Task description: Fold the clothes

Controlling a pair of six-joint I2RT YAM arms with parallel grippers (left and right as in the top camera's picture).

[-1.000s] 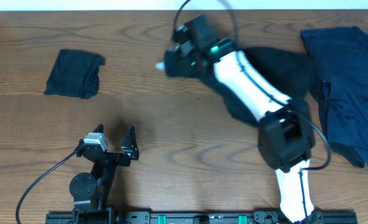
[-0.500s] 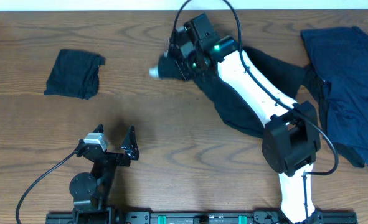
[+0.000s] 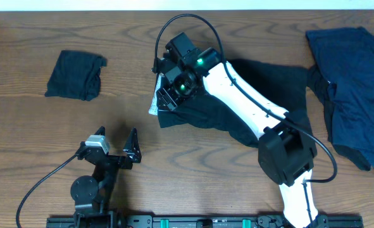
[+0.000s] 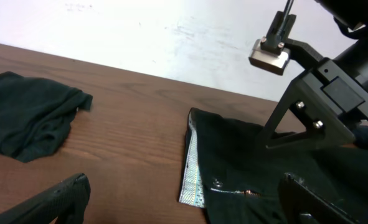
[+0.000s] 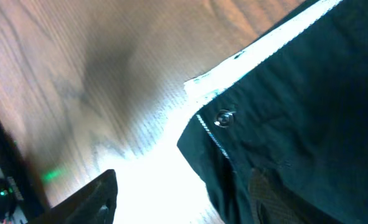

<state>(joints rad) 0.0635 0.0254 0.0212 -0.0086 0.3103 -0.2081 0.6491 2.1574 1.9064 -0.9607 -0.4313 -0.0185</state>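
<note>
A large black garment (image 3: pixel 193 118) lies spread across the table's middle, its pale grey-white inner strip (image 3: pixel 154 105) at the left edge. My right gripper (image 3: pixel 164 101) hovers low over that edge, open. In the right wrist view the strip (image 5: pixel 264 56) and a snap button lie flat, and one finger (image 5: pixel 266 194) is over the fabric, the other (image 5: pixel 93 200) over bare wood. My left gripper (image 3: pixel 117 135) rests open near the front. Its wrist view shows the strip (image 4: pixel 191 168) and the black garment (image 4: pixel 246 162) ahead.
A small folded dark piece (image 3: pixel 76 75) lies at the back left, also in the left wrist view (image 4: pixel 28 115). A crumpled navy garment (image 3: pixel 354 82) fills the right end of the table. The right arm (image 3: pixel 250 101) stretches diagonally over the black garment.
The right gripper carried the black garment's strip edge left and toward the front, laid it on the table and opened off it. The left arm stayed still.
</note>
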